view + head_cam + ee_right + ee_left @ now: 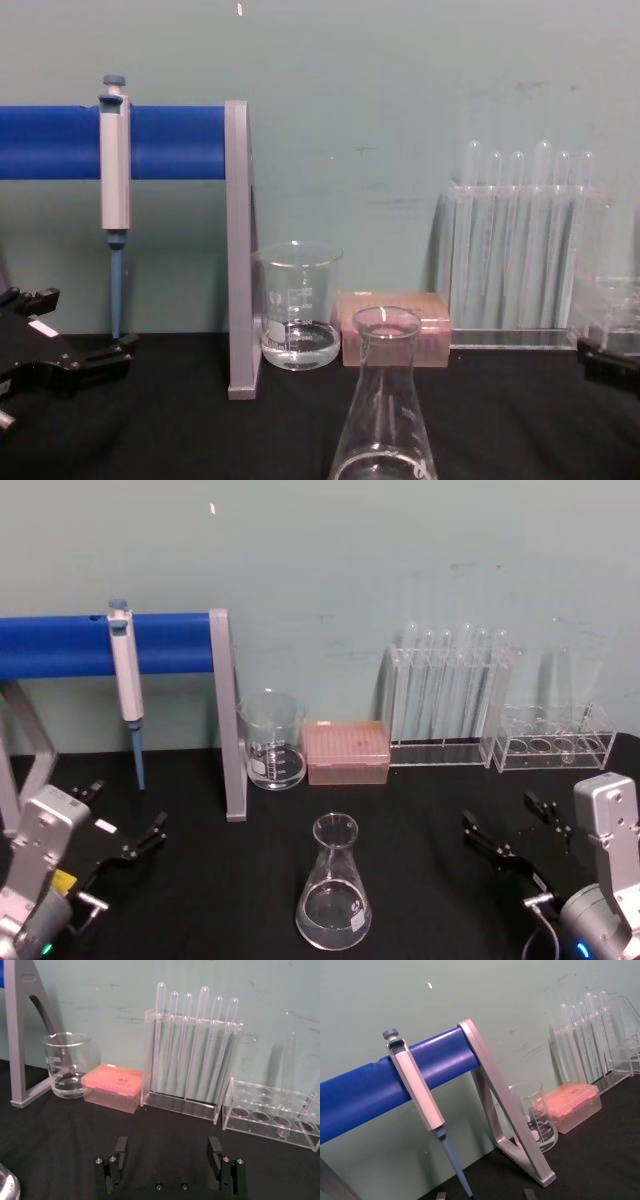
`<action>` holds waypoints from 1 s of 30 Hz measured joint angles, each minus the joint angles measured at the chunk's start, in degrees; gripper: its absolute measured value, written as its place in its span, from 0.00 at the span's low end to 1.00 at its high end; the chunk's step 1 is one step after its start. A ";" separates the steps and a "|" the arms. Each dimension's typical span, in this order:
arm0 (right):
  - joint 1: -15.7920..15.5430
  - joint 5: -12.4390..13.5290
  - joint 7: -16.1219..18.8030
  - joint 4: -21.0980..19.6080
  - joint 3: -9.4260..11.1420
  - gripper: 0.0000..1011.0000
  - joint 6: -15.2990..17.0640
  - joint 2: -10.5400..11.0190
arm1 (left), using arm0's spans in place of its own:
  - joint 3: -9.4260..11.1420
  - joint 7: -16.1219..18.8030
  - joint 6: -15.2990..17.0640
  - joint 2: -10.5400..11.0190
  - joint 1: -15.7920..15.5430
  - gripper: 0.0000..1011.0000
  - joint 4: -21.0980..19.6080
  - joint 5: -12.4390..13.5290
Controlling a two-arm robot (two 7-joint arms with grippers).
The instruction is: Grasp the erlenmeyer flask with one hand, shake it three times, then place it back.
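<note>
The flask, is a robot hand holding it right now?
No, the erlenmeyer flask stands alone on the black table, with the left gripper and right gripper apart from it.

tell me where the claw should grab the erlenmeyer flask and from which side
Probably the narrow neck, just under the flared rim, of the erlenmeyer flask. It stands upright on the black table, the base is wide, and the rim should stop it slipping. Come in level from the robot's right, where the open right claw sits nearest.
</note>
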 joint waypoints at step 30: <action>-0.24 -1.01 0.78 0.27 1.14 0.99 1.12 -1.15 | 0.00 0.00 0.00 0.00 0.00 0.99 0.00 0.00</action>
